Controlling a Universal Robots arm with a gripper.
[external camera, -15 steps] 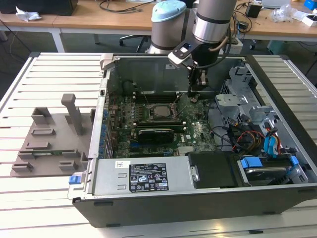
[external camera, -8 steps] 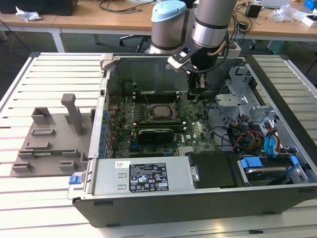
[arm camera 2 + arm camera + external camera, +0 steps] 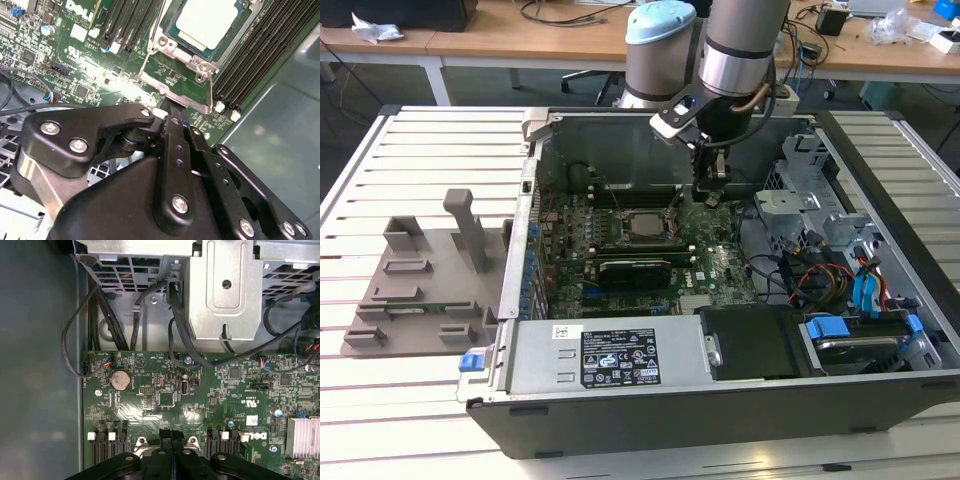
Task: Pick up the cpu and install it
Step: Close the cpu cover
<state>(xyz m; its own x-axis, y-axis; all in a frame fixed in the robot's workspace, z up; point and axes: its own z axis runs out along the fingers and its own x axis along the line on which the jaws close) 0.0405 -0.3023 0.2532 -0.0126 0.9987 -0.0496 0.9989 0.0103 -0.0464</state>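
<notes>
gripper (image 3: 171,436): black, down inside the computer case (image 3: 670,415), its tip at the edge of the socket frame (image 3: 197,102); in the exterior view it hangs over the board just to the exterior view's right of the socket.
fingers (image 3: 165,440): pressed together side by side, with nothing visible between them.
socket frame: silvery metal that surrounds the cpu (image 3: 206,22); the fingertip is at its rim, and I cannot tell whether they touch.
cpu: lies flat in the socket with its silvery top up, near the gripper but apart from it and not held.
memory slots (image 3: 260,50): long black rows that flank the socket.
motherboard (image 3: 210,385): green, flat on the floor of the case, with a round coin cell (image 3: 120,380) on it.
black card (image 3: 635,270): long, beside the socket on the side nearer the exterior camera.
drive cage (image 3: 225,290): bare metal with dark cables running under it.
grey tray (image 3: 420,290): stands with upright pegs outside the case, to the exterior view's left.
slatted table (image 3: 420,140): pale, and carries both the case and the tray.
wooden desks (image 3: 520,40): stand beyond the table.
</notes>
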